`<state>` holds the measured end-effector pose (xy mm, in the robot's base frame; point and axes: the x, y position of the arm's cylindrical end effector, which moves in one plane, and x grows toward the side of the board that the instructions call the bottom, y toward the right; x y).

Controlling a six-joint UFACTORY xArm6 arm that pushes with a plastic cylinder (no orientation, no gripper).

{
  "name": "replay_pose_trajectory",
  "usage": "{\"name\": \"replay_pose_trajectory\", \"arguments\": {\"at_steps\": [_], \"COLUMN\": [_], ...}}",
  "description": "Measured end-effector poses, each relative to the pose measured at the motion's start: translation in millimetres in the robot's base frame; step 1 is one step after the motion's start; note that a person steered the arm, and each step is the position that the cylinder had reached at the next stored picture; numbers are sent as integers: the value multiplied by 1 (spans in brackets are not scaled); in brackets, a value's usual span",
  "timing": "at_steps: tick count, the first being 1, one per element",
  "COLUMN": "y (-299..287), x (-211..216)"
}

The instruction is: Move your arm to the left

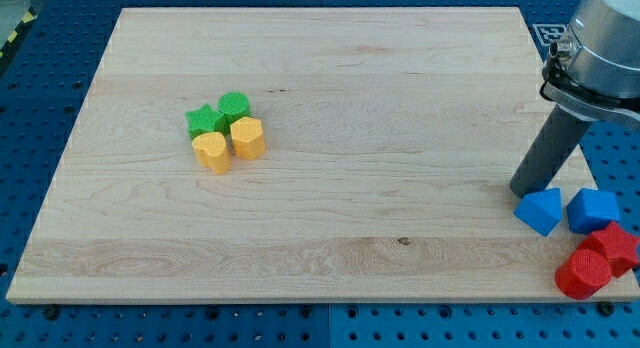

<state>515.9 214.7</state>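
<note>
My tip point(522, 191) rests on the wooden board point(320, 118) near its right edge, just above and left of a blue block point(540, 210). A second blue block point(592, 210) lies to that one's right. Two red blocks point(612, 248) point(583, 275) sit below them at the board's lower right corner. Far to the left a tight cluster holds a green star block point(204, 121), a green round block point(234, 108), a yellow heart-shaped block point(211, 151) and a yellow block point(247, 137).
The board lies on a blue perforated table point(40, 78). The arm's grey body point(605, 38) fills the upper right corner. A black and white marker point(548, 34) lies by the board's top right corner.
</note>
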Motion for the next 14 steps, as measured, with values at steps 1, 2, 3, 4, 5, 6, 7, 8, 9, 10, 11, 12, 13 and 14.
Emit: {"name": "replay_pose_trajectory", "arguments": {"at_steps": [1, 2, 3, 4, 5, 6, 7, 8, 9, 10, 11, 12, 13, 14], "y": [0, -25, -43, -44, -47, -55, -63, -75, -83, -88, -96, -106, -128, -141], "x": [0, 0, -4, -4, -4, -4, -4, -4, -4, -7, -7, 16, 20, 20]}}
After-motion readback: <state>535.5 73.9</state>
